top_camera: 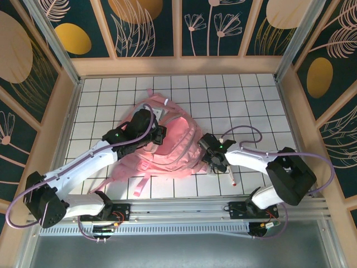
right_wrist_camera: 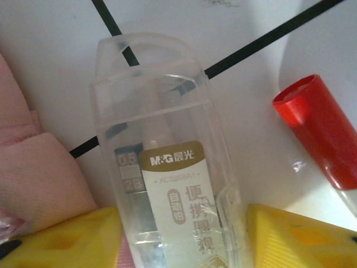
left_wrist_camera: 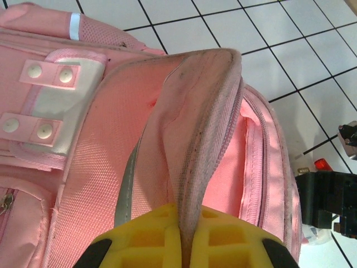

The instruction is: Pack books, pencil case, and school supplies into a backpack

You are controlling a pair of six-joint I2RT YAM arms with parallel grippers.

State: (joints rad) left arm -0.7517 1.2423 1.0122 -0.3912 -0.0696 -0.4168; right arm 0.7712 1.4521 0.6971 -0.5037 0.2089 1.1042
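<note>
Your pink backpack (top_camera: 173, 148) lies in the middle of the white gridded table (top_camera: 251, 100). Your left gripper (left_wrist_camera: 189, 237) pinches the raised rim of its open pocket. Just to the backpack's right, your right gripper (right_wrist_camera: 184, 240) straddles a clear case (right_wrist_camera: 162, 128); you cannot tell whether the jaws press it. A red-capped marker (right_wrist_camera: 318, 128) lies beside it.

Bright, even light is falling from above on the table (top_camera: 234, 95), leaving only soft shadows under the arms. Glare is shining on the clear case (right_wrist_camera: 162, 111), while the marker (right_wrist_camera: 321, 128) and backpack (left_wrist_camera: 95, 167) are looking slightly blurred up close.
</note>
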